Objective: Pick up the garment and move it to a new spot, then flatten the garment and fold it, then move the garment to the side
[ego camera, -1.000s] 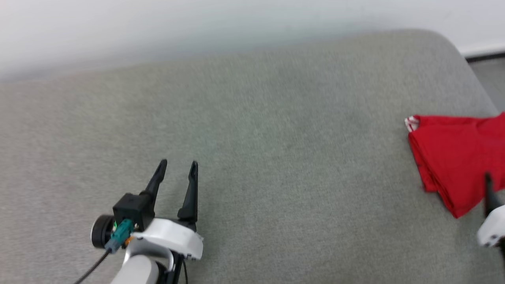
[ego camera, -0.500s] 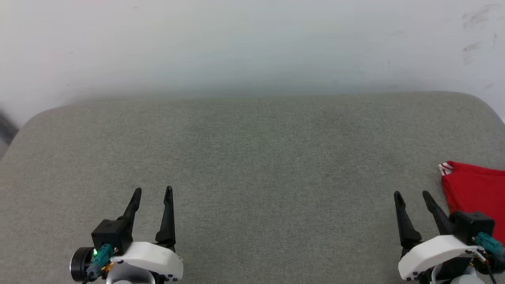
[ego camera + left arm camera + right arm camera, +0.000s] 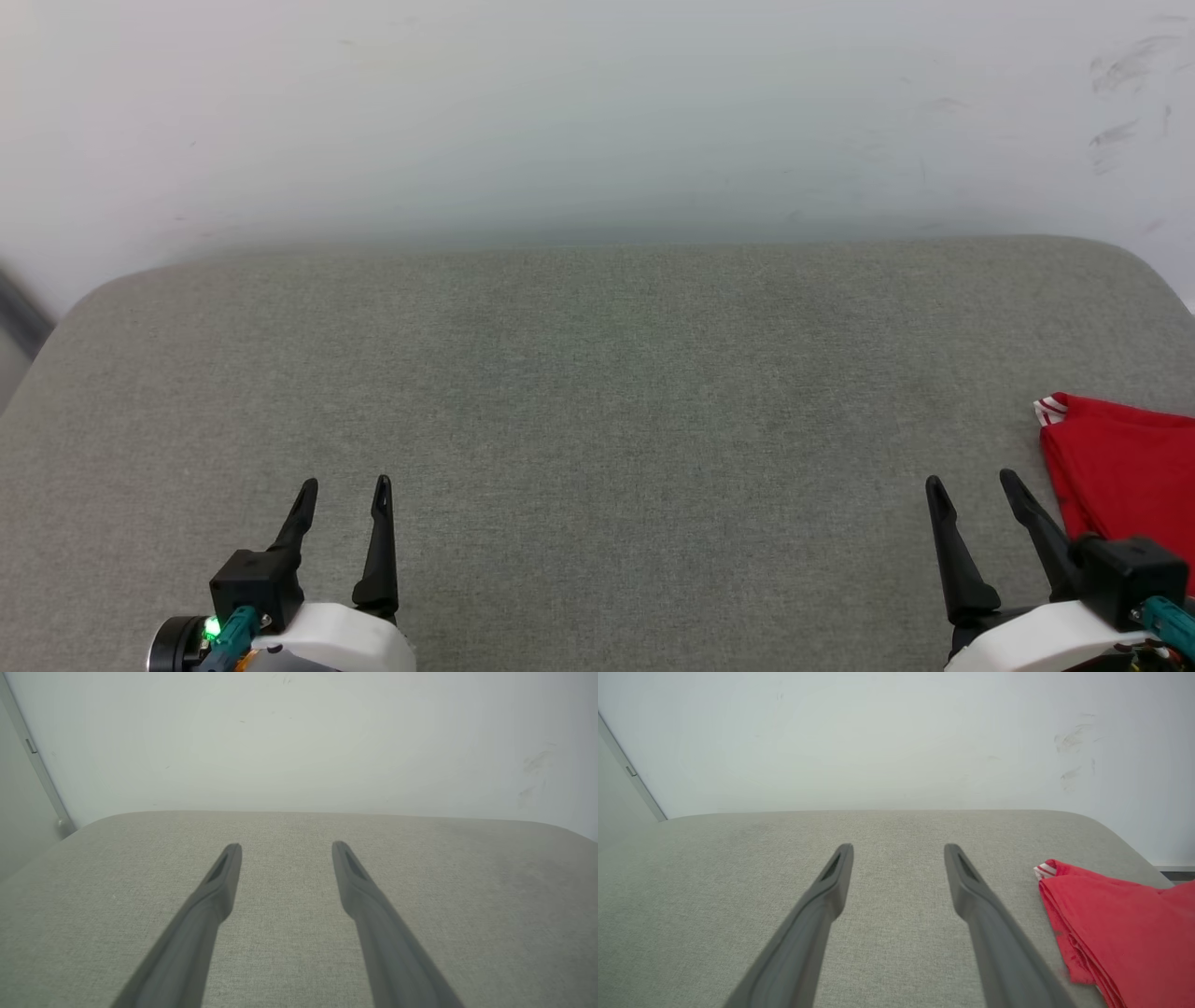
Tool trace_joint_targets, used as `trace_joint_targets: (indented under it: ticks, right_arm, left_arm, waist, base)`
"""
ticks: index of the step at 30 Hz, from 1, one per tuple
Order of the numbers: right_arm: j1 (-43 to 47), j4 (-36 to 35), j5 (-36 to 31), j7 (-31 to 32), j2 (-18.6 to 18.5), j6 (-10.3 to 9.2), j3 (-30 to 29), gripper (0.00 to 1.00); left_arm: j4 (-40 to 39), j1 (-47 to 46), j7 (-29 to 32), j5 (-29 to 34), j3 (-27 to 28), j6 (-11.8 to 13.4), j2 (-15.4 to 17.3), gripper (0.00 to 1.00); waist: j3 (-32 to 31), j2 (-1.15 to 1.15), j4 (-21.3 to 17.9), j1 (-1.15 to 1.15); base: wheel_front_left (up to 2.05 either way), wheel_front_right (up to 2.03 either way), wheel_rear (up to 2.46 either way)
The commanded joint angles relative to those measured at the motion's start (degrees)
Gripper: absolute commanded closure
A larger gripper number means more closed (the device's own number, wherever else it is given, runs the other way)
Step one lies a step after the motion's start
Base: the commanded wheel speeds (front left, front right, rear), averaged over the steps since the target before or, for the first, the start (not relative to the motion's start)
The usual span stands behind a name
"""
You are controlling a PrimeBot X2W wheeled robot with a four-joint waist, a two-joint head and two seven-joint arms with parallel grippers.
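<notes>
The red garment (image 3: 1125, 457) lies folded in layers at the right edge of the grey cushioned surface (image 3: 607, 392), a bit of red-white striped trim at its far corner. In the right wrist view the garment (image 3: 1125, 933) sits to the right of my fingers, apart from them. My right gripper (image 3: 971, 485) stands open just left of the garment, nothing between its fingers. At the lower left my left gripper (image 3: 344, 487) is open and empty over bare fabric, as the left wrist view confirms (image 3: 286, 847).
A pale wall (image 3: 597, 112) with a few scuff marks rises behind the cushioned surface. The surface's rounded corners fall away at the far left and far right. A strip of floor and baseboard (image 3: 1174, 872) shows past the right edge.
The head view has swung and tilted, so the whole picture shifted and the wall now shows. Both grippers have come to the lower corners, open; the garment lies where it was.
</notes>
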Motion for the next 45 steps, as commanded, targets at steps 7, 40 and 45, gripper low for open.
trace_joint_targets:
  ticks: [7,40,45]
  right_arm:
    - [1.28,-2.85,-0.58,1.2,0.52,-0.05,0.41,0.0]
    - [-1.32,2.17,15.77,1.91,-0.42,0.0,0.65,1.0]
    - [-2.16,3.24,21.1,2.02,-0.62,0.0,0.59,1.0]
  left_arm:
    - [-0.18,0.84,-0.11,1.19,0.62,-0.14,-0.41,0.0]
    - [2.36,0.17,3.99,-11.3,5.11,-4.39,-4.5,1.0]
    - [2.45,-0.26,5.27,-15.42,6.39,-5.3,-5.15,1.0]
  waist:
    - [0.05,0.0,-0.09,0.01]
    - [0.41,0.0,-0.01,0.01]
    - [0.51,0.0,0.06,0.01]
  base:
    - [0.0,0.0,0.0]
    - [0.0,0.0,0.0]
    - [0.0,0.0,0.0]
